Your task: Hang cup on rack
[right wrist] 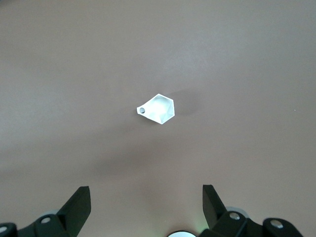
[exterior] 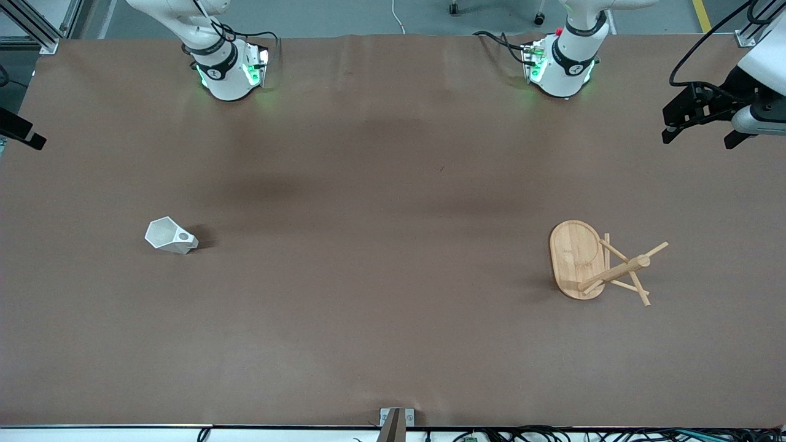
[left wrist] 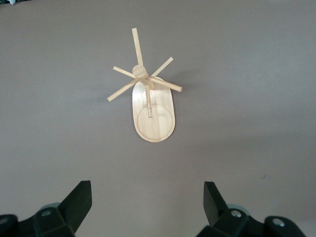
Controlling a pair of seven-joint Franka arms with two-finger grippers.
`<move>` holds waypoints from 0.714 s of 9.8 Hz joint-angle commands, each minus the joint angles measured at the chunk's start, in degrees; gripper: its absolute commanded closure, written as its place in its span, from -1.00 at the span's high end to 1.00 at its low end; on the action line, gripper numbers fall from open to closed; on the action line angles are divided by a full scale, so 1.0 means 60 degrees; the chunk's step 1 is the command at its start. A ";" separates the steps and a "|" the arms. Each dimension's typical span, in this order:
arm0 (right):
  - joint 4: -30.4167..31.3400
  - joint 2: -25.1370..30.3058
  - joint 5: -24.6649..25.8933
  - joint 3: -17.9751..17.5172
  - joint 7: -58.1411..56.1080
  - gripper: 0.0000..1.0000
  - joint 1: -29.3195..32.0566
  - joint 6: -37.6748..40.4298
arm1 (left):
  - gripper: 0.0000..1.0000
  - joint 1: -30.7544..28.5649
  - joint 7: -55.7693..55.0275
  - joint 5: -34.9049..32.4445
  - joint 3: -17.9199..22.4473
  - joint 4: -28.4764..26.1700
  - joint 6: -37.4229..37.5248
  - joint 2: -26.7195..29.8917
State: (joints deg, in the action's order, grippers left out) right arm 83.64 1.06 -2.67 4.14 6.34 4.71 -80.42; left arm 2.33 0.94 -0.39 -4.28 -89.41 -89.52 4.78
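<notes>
The white faceted cup [exterior: 171, 236] sits on the brown table toward the right arm's end, its wide mouth turned that way and its holed handle toward the rack; it shows in the right wrist view [right wrist: 159, 109]. The bamboo rack [exterior: 577, 255] stands on its oval base toward the left arm's end, post and pegs up, and shows in the left wrist view [left wrist: 150, 116]. My left gripper [exterior: 700, 140] hangs open and empty high over that end of the table [left wrist: 147, 197]. My right gripper [right wrist: 146, 200] is open and empty, high above the cup; only one black finger [exterior: 27, 136] shows in the front view.
The brown table top [exterior: 381, 245] lies bare between cup and rack. The two arm bases [exterior: 230, 67] [exterior: 562, 64] stand along the table's edge farthest from the front camera. A metal bracket [exterior: 396, 423] sits at the nearest edge.
</notes>
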 commanded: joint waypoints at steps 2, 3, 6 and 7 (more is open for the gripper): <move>-0.0082 -0.0002 0.0093 -0.0001 -0.0076 1.00 -0.0009 0.0117 | 1.00 -0.0022 -0.0010 0.0006 -0.0019 -0.0025 0.0052 -0.0254; -0.0068 -0.0002 0.0093 -0.0001 -0.0076 1.00 -0.0009 0.0118 | 1.00 -0.0022 -0.0010 0.0006 -0.0019 -0.0025 0.0052 -0.0268; -0.0097 -0.0002 0.0122 -0.0001 -0.0090 1.00 -0.0024 0.0103 | 1.00 -0.0037 -0.0010 0.0006 -0.0019 -0.0010 0.0052 -0.0269; -0.0097 -0.0002 0.0152 -0.0001 -0.0105 1.00 -0.0024 0.0117 | 1.00 -0.0051 0.0048 0.0006 -0.0019 -0.0010 0.0052 -0.0269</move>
State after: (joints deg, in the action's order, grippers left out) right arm 83.64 1.06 -2.67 4.14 6.28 4.71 -80.33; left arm 2.33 0.94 -0.39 -4.28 -89.41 -89.52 4.48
